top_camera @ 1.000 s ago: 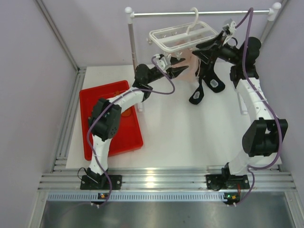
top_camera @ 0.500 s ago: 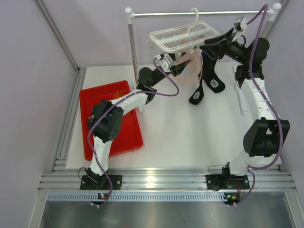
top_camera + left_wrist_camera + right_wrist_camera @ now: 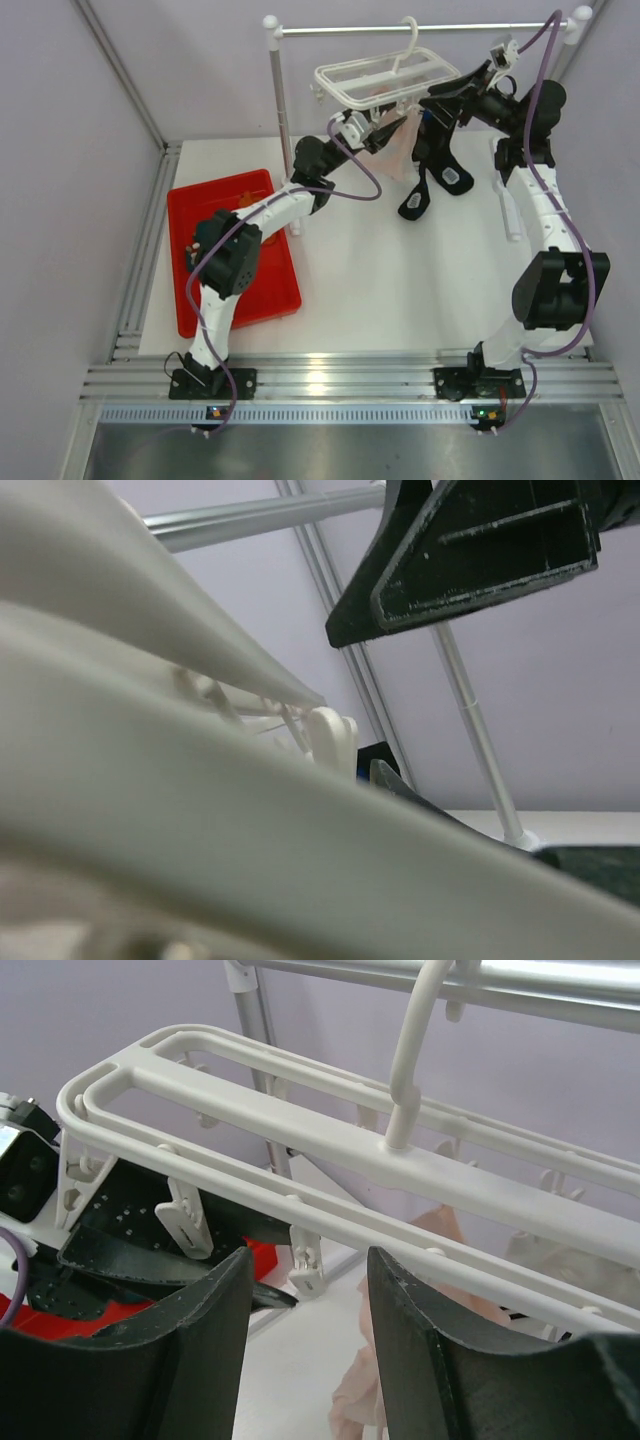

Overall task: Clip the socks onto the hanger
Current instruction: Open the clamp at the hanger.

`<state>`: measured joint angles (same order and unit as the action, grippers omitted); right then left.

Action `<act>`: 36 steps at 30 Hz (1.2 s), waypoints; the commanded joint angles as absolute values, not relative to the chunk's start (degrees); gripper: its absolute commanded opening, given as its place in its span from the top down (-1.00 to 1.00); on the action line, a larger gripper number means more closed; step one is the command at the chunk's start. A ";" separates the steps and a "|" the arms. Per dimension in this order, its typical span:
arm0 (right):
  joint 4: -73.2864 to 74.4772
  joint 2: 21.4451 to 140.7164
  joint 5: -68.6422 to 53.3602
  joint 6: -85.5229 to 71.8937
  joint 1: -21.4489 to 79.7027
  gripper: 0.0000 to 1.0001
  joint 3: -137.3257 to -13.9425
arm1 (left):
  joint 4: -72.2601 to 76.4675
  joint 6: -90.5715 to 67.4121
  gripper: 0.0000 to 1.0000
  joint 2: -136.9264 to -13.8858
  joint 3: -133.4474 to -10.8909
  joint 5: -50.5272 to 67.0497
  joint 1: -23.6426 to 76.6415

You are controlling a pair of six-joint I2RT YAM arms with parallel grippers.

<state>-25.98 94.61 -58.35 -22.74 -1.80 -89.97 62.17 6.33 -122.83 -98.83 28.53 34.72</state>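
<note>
Rail stand (image 3: 350, 29) stands at the far edge of the table (image 3: 400, 290), with the hanger (image 3: 330, 1145) hooked on its bar, right of centre. Under the hanger, a short sock pair (image 3: 400, 152) hangs left and the long socks (image 3: 440, 175) hang right. Tray (image 3: 200, 215) is on the table's left side. Left end effector (image 3: 383, 131) is below the hanger's near-left side, at the short pair. Right end effector (image 3: 434, 100) is at the hanger's right end, above the long socks.
</note>
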 commanded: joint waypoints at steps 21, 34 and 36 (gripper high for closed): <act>-27.77 93.69 -60.20 -20.83 -2.81 0.00 -90.35 | 58.54 8.09 0.32 -125.51 -104.50 31.29 35.07; -28.13 93.34 -60.73 -21.10 -2.90 -0.01 -89.91 | 56.95 8.88 0.27 -128.06 -107.23 30.15 35.07; -27.08 93.34 -60.47 -19.96 -2.90 0.00 -89.74 | 56.78 8.96 0.33 -127.71 -107.05 30.50 35.07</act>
<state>-25.89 94.61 -59.75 -22.02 -2.07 -89.95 56.71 8.78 -127.96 -104.92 30.59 34.92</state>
